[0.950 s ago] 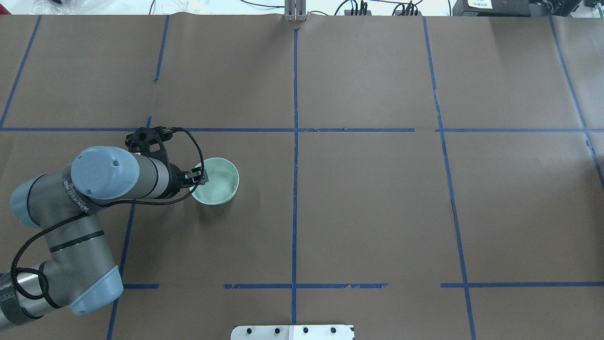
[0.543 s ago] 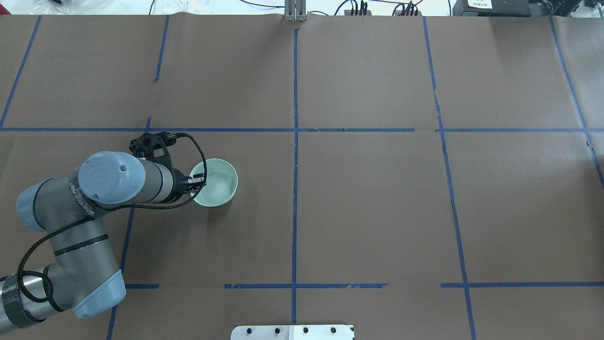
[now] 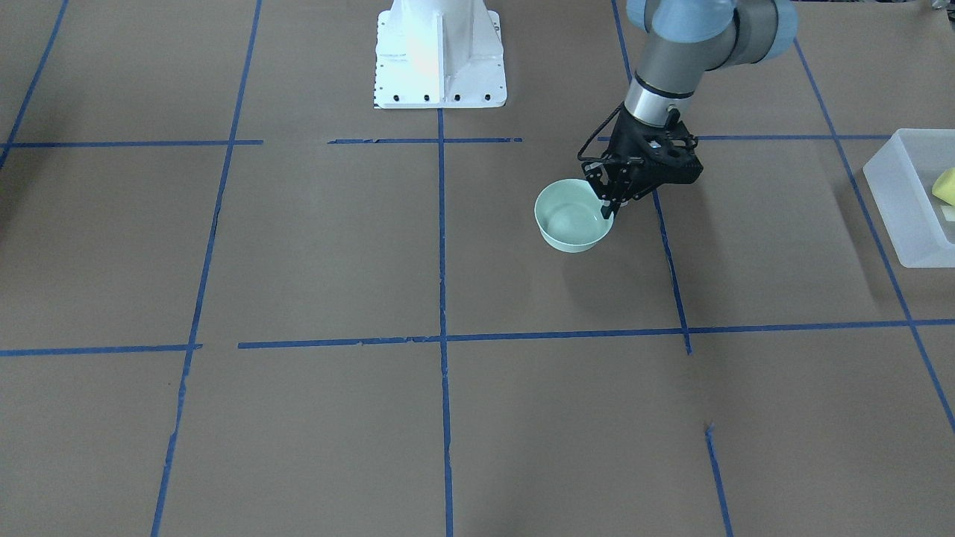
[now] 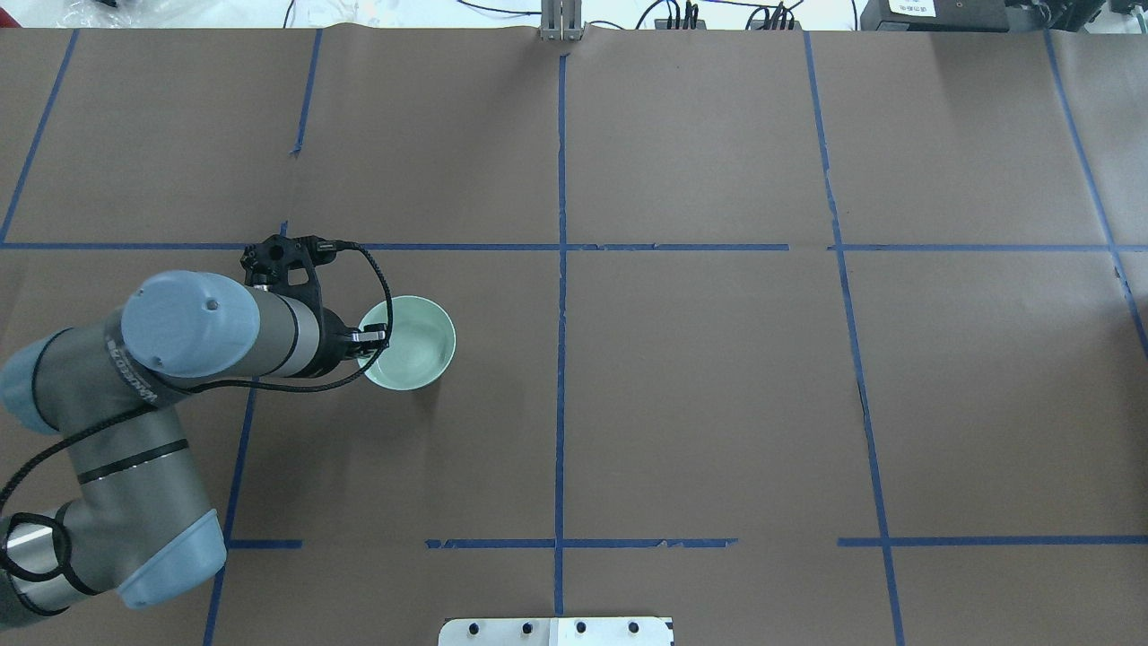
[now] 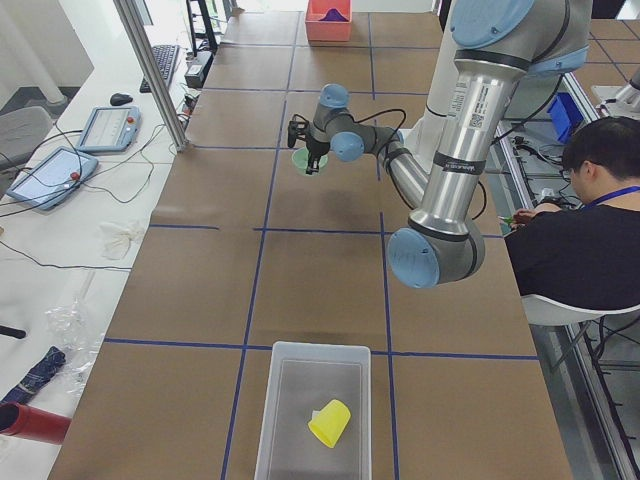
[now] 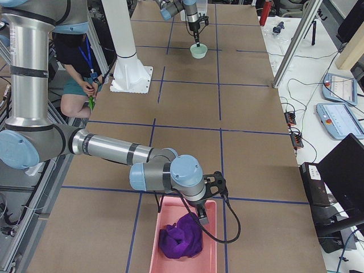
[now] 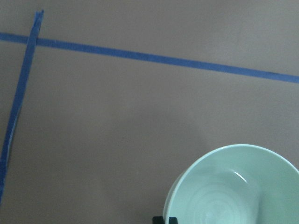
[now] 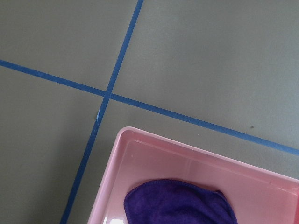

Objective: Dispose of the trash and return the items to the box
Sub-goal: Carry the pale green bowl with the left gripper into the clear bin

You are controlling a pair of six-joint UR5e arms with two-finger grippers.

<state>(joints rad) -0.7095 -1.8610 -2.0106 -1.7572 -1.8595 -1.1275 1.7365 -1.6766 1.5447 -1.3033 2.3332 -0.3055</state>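
The pale mint-green bowl (image 4: 414, 348) is left of the table's middle, also in the front view (image 3: 568, 220) and the left wrist view (image 7: 233, 186). My left gripper (image 4: 373, 339) is shut on the bowl's rim on the side nearest the arm, one finger inside and one outside (image 3: 606, 204). The bowl hangs well above the paper. The frosted box (image 3: 903, 201) is at the table's left end, with the yellow cup (image 5: 330, 423) lying in it. My right gripper (image 6: 200, 212) hovers over a pink tray; I cannot tell whether it is open or shut.
The pink tray (image 6: 211, 211) at the table's right end holds a purple cloth (image 6: 181, 239), also seen in the right wrist view (image 8: 182, 205). The white robot base (image 3: 440, 60) stands at the near edge. A seated operator (image 5: 580, 225) is beside the table.
My left arm's elbow swung right, then back left. The gripper has closed on the bowl and lifted it.
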